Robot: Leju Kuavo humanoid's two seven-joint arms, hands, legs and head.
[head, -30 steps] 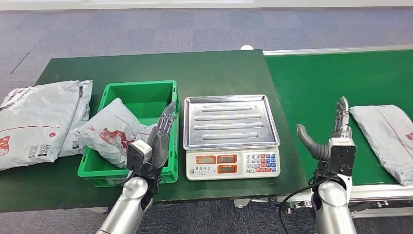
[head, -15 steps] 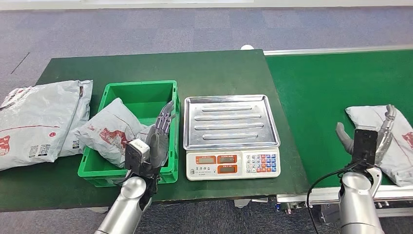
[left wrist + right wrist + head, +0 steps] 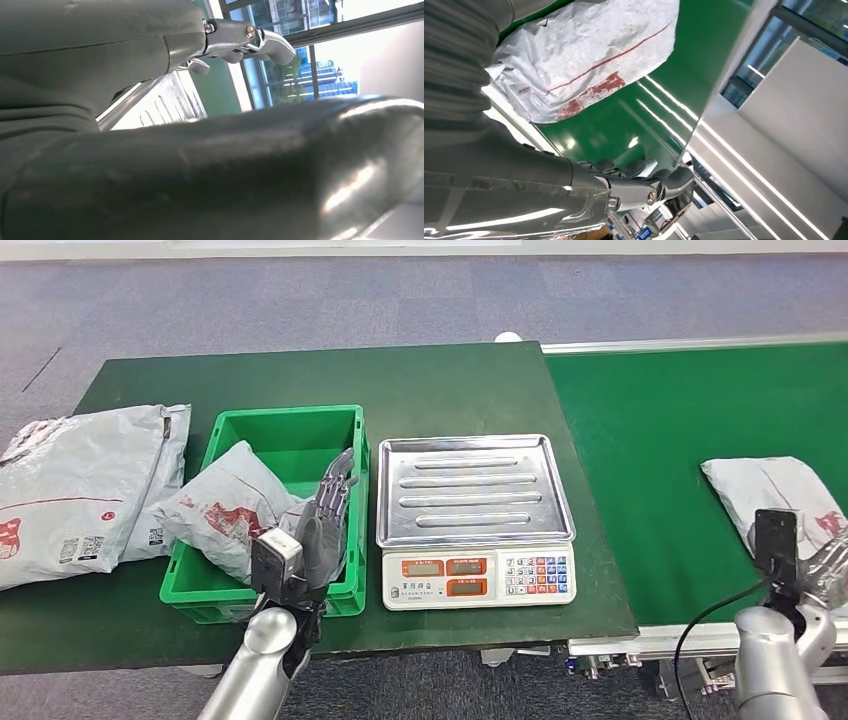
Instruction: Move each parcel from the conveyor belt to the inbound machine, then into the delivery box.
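Parcel (image 3: 775, 490) lies on the green conveyor belt (image 3: 660, 440), long axis running away from the robot, just beyond the right hand (image 3: 825, 570), whose fingers are open, holding nothing.

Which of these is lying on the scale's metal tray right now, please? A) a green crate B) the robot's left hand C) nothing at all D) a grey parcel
C: the scale's tray is bare, while one grey parcel lies on the conveyor belt and another sits in the green crate.
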